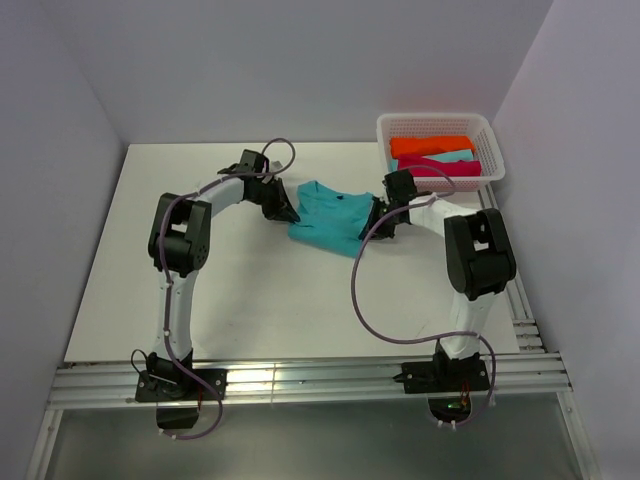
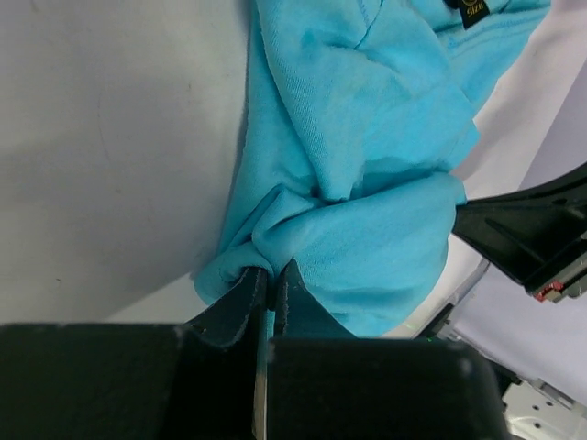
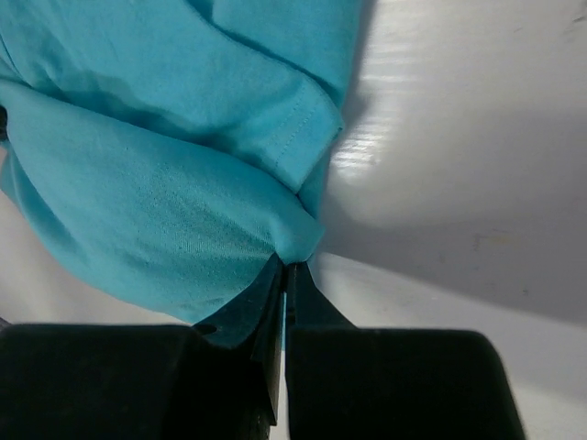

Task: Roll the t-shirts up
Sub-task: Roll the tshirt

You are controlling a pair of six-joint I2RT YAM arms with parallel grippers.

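Observation:
A teal t-shirt [image 1: 330,222] lies bunched on the white table between my two arms, its dark neck label [image 2: 472,11] at the far side. My left gripper [image 1: 287,213] is shut on the shirt's left edge; the cloth [image 2: 367,183] is pinched between its fingertips [image 2: 272,270]. My right gripper [image 1: 375,222] is shut on the shirt's right edge; the teal cloth [image 3: 156,165] bunches at its fingertips [image 3: 286,268]. Orange [image 1: 430,145], pale aqua [image 1: 452,157] and magenta [image 1: 448,168] rolled shirts lie in the basket.
A white mesh basket [image 1: 490,135] stands at the back right corner of the table [image 1: 260,300]. Grey walls close in the table on the left, back and right. A metal rail [image 1: 300,380] runs along the near edge.

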